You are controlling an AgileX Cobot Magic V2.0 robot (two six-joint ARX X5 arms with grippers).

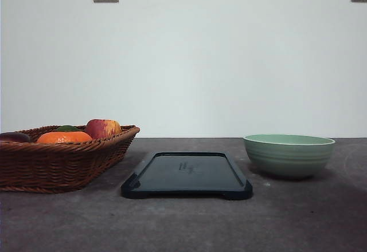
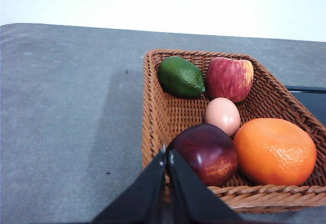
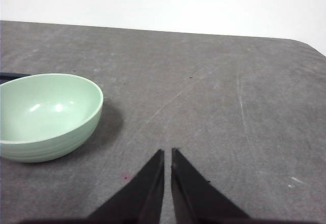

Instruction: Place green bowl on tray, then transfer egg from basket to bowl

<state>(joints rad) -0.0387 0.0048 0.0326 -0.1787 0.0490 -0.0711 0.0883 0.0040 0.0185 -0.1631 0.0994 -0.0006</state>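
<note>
A: What is seen on the grey table (image 1: pixel 183 223) from the front?

B: Three things are set in a row. The basket (image 1: pixel 63 163) is placed at the left, the tray (image 1: pixel 186 174) in the middle, and the green bowl (image 1: pixel 288 154) at the right. The bowl is stood upright on the table, apart from the tray, and nothing is seen inside it.

A: Where is the egg found?

B: The egg (image 2: pixel 222 115) is seen in the left wrist view, lying in the basket. It is surrounded by a red apple (image 2: pixel 229 78), a green lime (image 2: pixel 181 76), an orange fruit (image 2: pixel 275 150) and a dark red fruit (image 2: pixel 206 152), which it is touching.

A: How is the left gripper held?

B: The left gripper (image 2: pixel 167 158) is seen closed, its fingertips pressed together, with nothing gripped. It is held near the basket's rim, beside the dark red fruit.

A: And the right gripper?

B: The right gripper (image 3: pixel 167 155) is also nearly closed, with only a thin gap left, and nothing is held. It is hung above bare table, near the green bowl but apart from it.
</note>
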